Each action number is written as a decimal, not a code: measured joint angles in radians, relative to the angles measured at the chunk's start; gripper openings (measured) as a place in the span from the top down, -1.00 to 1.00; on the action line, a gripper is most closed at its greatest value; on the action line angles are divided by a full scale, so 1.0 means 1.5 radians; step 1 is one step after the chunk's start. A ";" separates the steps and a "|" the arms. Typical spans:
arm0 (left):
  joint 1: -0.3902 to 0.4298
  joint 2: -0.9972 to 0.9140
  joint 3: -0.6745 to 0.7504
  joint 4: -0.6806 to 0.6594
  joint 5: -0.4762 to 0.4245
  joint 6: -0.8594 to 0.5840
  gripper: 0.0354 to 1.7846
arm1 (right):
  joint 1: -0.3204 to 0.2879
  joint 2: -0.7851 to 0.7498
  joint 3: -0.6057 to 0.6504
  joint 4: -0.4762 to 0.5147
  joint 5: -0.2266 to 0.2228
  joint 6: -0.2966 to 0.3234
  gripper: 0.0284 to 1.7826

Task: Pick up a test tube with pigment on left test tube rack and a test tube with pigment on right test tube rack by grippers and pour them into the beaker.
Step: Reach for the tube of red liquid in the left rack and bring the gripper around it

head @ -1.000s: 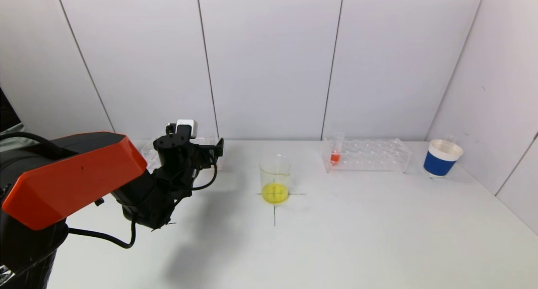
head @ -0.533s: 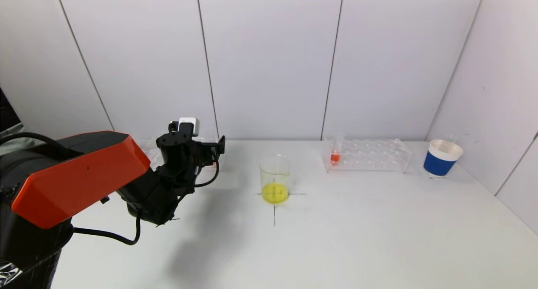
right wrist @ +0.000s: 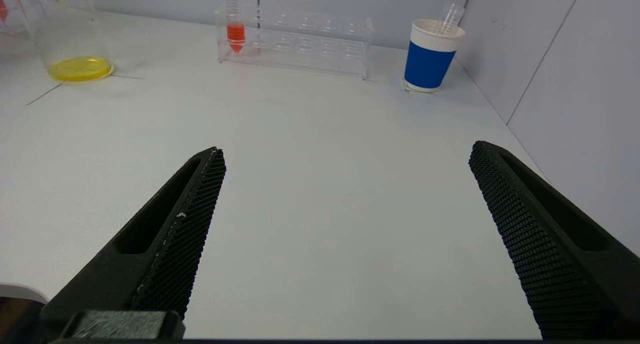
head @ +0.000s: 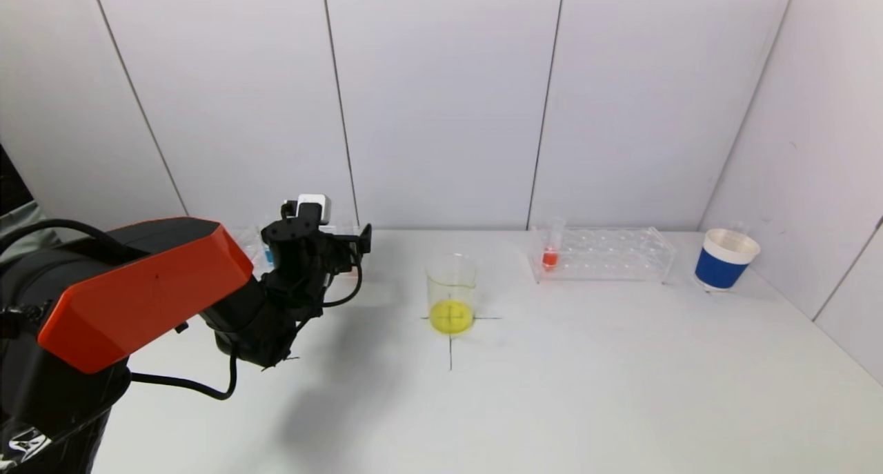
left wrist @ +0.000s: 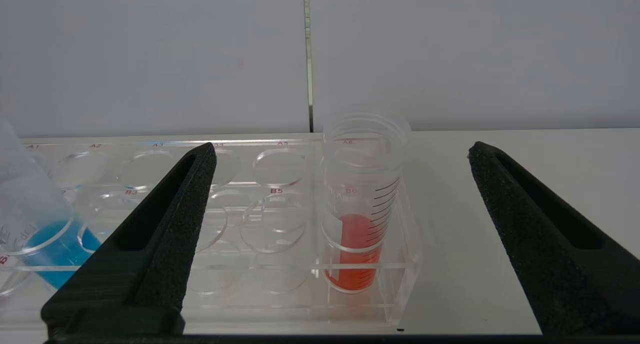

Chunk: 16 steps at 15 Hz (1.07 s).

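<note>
Our left fingers [left wrist: 190,219] stood wide apart, holding nothing, framing the red tube [left wrist: 361,204] in the left rack [left wrist: 240,284] for grasping; right fingers [right wrist: 200,204] idled wide too.

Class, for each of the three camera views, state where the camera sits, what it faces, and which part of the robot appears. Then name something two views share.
Head view: above, looking down the table; shows the left arm at the left rack.
Left wrist view: on the left arm, facing the red tube; shows the left gripper, open.
Right wrist view: low over the table, facing the right rack; shows the right gripper, open.
Shared: head and right wrist views both show the beaker and blue cup.
</note>
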 joint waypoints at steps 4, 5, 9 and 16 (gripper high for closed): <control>-0.003 0.005 -0.002 0.000 0.000 0.002 -0.98 | 0.000 0.000 0.000 0.000 0.000 0.000 -0.99; -0.003 0.005 -0.002 0.000 0.000 0.002 -0.98 | 0.000 0.000 0.000 0.000 0.000 0.000 -0.99; -0.008 0.006 -0.002 0.000 0.000 0.003 -0.98 | 0.000 0.000 0.000 0.000 0.000 0.000 -0.99; -0.010 0.014 -0.016 -0.007 0.003 0.008 -0.98 | 0.000 0.000 0.000 0.000 0.000 0.000 -0.99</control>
